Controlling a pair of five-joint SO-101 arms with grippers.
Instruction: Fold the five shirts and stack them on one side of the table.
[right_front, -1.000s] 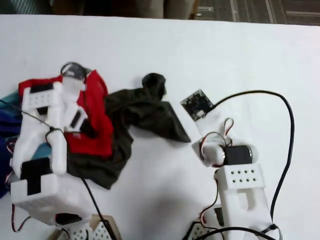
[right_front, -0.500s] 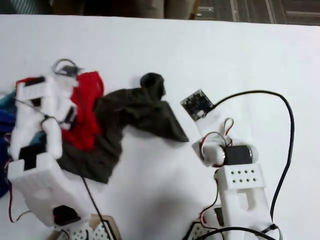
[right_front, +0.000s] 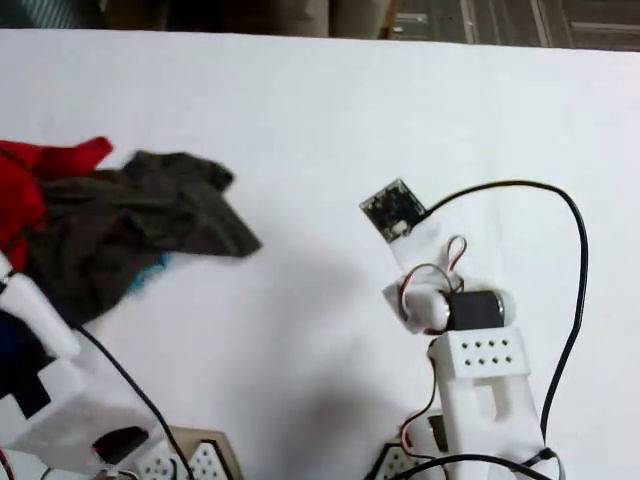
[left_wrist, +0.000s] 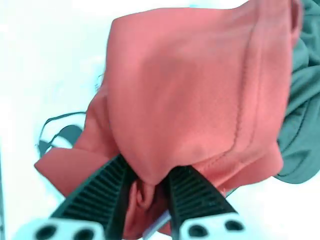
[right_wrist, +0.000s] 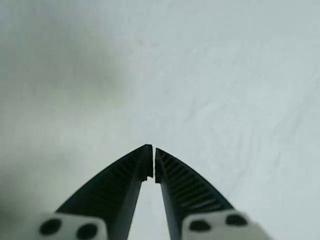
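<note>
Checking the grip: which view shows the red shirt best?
The left wrist view: the red shirt is close up, pinched in the left gripper. The high view catches part of it at its left edge, beside the dark shirt. The right wrist view faces the table.

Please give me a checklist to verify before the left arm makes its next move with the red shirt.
1. Left gripper shut on red shirt: ok.
2. Red shirt apart from dark shirt: not ok, they touch.
3. Red shirt flat for folding: not ok, bunched.
4. Right gripper shut and empty above the table: ok.
5. All five shirts on the table: cannot tell.
</note>
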